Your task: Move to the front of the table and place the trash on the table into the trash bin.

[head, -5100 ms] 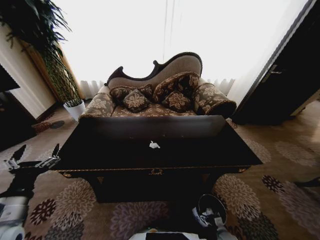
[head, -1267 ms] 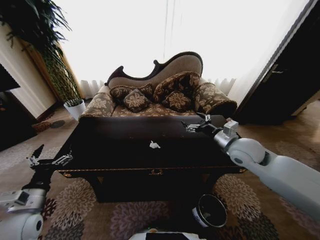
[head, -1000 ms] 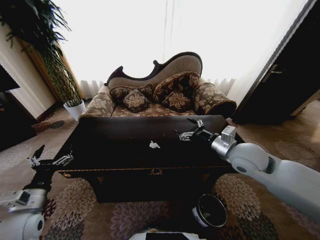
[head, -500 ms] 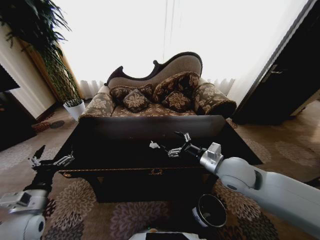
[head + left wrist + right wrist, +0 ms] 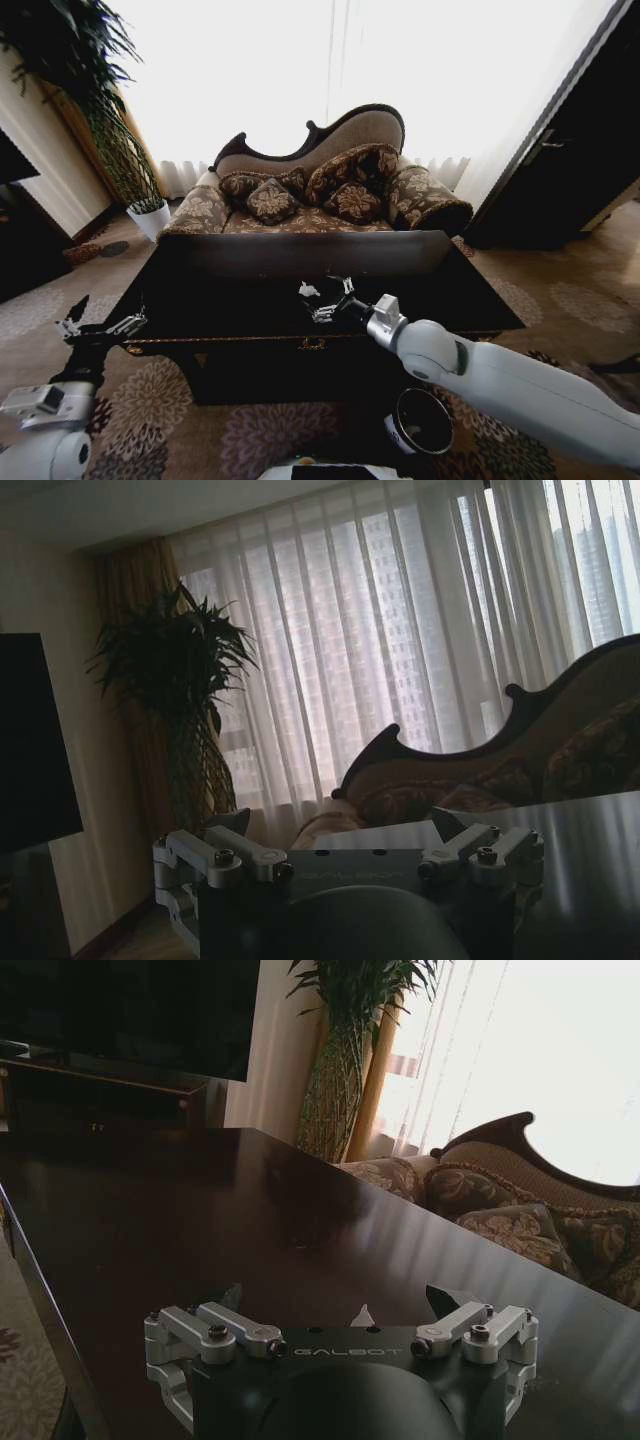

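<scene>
One small white paper bit of trash (image 5: 308,290) lies near the middle of the glossy black table (image 5: 220,300). My right gripper (image 5: 330,300) hovers just right of it, open, with nothing between its fingers. In the right wrist view the gripper (image 5: 338,1302) is low over the table top (image 5: 200,1210), and a white tip of the paper (image 5: 362,1313) peeks up between the jaws. The black trash bin (image 5: 422,422) stands on the carpet below the table's front right. My left gripper (image 5: 100,320) is held open off the table's left front corner, and appears again in the left wrist view (image 5: 340,825).
A patterned sofa (image 5: 320,190) stands close behind the table. A plant in a white pot (image 5: 150,215) is at the back left and a dark door (image 5: 580,150) at the right. Patterned carpet (image 5: 150,410) surrounds the table.
My right arm has risen and swung from down by the trash bin toward the table's middle, bringing its open gripper beside the paper bit. The left arm has lowered a little.
</scene>
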{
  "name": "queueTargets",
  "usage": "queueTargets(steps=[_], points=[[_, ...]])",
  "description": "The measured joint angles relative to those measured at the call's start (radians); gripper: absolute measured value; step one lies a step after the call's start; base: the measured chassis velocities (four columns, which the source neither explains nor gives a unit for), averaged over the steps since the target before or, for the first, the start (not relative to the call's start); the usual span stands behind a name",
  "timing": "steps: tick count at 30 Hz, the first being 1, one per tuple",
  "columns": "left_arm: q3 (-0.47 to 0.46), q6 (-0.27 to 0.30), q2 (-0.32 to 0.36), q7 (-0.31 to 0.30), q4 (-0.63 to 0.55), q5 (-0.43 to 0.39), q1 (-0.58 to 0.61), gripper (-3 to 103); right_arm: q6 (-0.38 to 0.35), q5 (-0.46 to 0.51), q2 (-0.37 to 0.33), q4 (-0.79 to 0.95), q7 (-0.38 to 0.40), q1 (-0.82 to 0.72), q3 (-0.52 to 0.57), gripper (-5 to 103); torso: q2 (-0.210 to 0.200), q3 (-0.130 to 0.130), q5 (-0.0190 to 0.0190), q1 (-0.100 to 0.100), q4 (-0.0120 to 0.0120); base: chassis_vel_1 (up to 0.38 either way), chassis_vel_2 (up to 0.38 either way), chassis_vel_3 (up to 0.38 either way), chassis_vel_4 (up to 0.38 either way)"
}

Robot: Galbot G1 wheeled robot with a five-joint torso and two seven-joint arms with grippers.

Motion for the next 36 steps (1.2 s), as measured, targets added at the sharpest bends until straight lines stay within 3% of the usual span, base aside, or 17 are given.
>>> queueTargets(steps=[6, 25, 27, 29, 31, 33, 36], points=[[-0.019, -0.005, -0.011, 0.001, 0.0, -0.002, 0.005, 100, -0.004, 0.0, 0.103, -0.096, 0.003, 0.157, -0.153, 100, 0.0, 0.0, 0.0, 0.0, 0.0004, 0.0, 0.0, 0.0, 0.0], [-0.011, -0.015, 0.001, 0.001, 0.055, 0.001, -0.016, 100, 0.038, -0.02, 0.166, -0.228, -0.01, 0.192, -0.199, 103, 0.0, 0.0, 0.0003, 0.0, -0.0001, 0.0, 0.0, 0.0, 0.0], [-0.01, -0.015, 0.003, 0.001, 0.058, 0.001, -0.02, 100, 0.043, -0.02, 0.16, -0.231, -0.013, 0.191, -0.197, 94, 0.0, 0.0, 0.0003, 0.0, -0.0001, 0.0, 0.0, 0.0, 0.0], [-0.008, -0.015, 0.003, 0.001, 0.06, 0.001, -0.021, 100, 0.044, -0.02, 0.155, -0.231, -0.014, 0.191, -0.195, 94, 0.0, 0.0, 0.0002, 0.0, 0.0, 0.0, 0.0, 0.0, 0.0], [-0.002, -0.015, 0.002, 0.001, 0.062, 0.003, -0.024, 100, 0.045, -0.017, 0.139, -0.227, -0.017, 0.191, -0.188, 79, 0.0, 0.0, 0.0003, 0.0, 0.0, 0.0, 0.0, 0.0, 0.0], [0.001, -0.015, 0.002, 0.001, 0.063, 0.004, -0.025, 100, 0.046, -0.016, 0.131, -0.226, -0.02, 0.191, -0.184, 79, 0.0, 0.0, 0.0002, 0.0, -0.0001, 0.0, 0.0, 0.0, 0.0], [0.008, -0.015, 0.001, 0.001, 0.064, 0.009, -0.027, 100, 0.049, -0.016, 0.109, -0.221, -0.028, 0.182, -0.17, 63, 0.0, 0.0, 0.0004, 0.0, -0.0001, 0.0, 0.0, 0.0, 0.0]])
